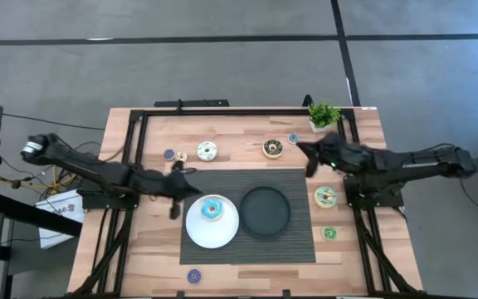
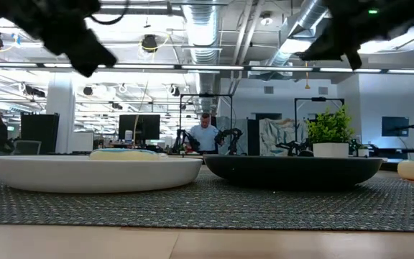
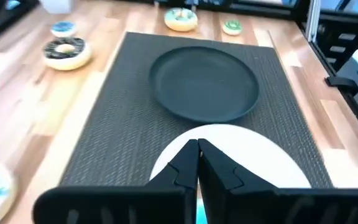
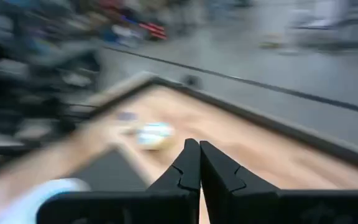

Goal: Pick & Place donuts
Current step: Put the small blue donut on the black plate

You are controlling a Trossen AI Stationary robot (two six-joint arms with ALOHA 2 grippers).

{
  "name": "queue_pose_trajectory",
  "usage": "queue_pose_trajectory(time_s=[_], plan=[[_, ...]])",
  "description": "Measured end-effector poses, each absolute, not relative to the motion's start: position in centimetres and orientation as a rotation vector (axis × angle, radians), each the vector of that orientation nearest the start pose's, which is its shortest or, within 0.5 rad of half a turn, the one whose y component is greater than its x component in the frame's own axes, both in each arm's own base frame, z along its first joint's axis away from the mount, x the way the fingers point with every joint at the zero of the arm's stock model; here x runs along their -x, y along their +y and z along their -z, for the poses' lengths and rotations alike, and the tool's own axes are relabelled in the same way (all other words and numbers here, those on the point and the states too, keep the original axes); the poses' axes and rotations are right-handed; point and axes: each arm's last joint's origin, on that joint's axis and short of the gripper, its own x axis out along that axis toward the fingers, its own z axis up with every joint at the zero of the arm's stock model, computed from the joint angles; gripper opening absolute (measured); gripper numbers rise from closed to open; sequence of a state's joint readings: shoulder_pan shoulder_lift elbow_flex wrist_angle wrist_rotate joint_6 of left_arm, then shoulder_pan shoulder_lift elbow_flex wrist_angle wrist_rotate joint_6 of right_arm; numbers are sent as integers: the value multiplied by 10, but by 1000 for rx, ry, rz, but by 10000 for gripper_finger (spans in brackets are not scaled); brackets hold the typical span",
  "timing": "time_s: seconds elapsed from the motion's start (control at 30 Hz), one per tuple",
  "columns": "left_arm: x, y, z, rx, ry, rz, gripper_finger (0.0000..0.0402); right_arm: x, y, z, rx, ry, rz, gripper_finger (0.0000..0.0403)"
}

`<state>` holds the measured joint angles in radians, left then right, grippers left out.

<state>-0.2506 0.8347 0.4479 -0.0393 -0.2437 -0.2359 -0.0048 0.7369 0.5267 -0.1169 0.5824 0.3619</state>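
Note:
The blue donut (image 1: 212, 208) lies on the white plate (image 1: 222, 233). On the wood sit the white donut (image 1: 207, 151), the chocolate-brown one (image 1: 273, 148) and the pale green one (image 1: 325, 197). Coin-sized donuts lie scattered: purple (image 1: 169, 154), blue (image 1: 293, 138), green (image 1: 329, 233), and another (image 1: 193, 276) near the table's near edge. My left gripper (image 1: 194, 189) hangs shut above the white plate's left rim (image 3: 241, 134). My right gripper (image 1: 304, 154) is shut too, raised right of the chocolate donut. In the low view both grippers sit high above the table.
A round black plate (image 1: 265, 211) sits beside the white one on a dark woven mat (image 1: 297, 187). A small potted plant (image 1: 324, 114) stands at the far right corner. A black frame rail (image 1: 247, 110) runs along the table's far edge. People are in the room beyond.

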Motion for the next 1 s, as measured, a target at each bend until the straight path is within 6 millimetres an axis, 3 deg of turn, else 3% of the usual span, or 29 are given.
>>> queue_pose_trajectory(time_s=[0.1,0.23,0.47,0.7,1.0], plan=[[-153,-30,-220,152,334,-39,0,-183,-31,-273,-262,357,761,0],[-131,-25,-219,169,294,-22,0,-202,-61,-285,-399,581,943,0],[-111,-20,-221,176,269,-19,0,-232,-112,-290,-750,752,1090,20],[-109,-20,-221,121,267,-5,0,-264,-124,-266,-952,703,1167,103],[-108,-21,-218,100,304,66,0,-278,-130,-229,-1080,624,1472,240]])
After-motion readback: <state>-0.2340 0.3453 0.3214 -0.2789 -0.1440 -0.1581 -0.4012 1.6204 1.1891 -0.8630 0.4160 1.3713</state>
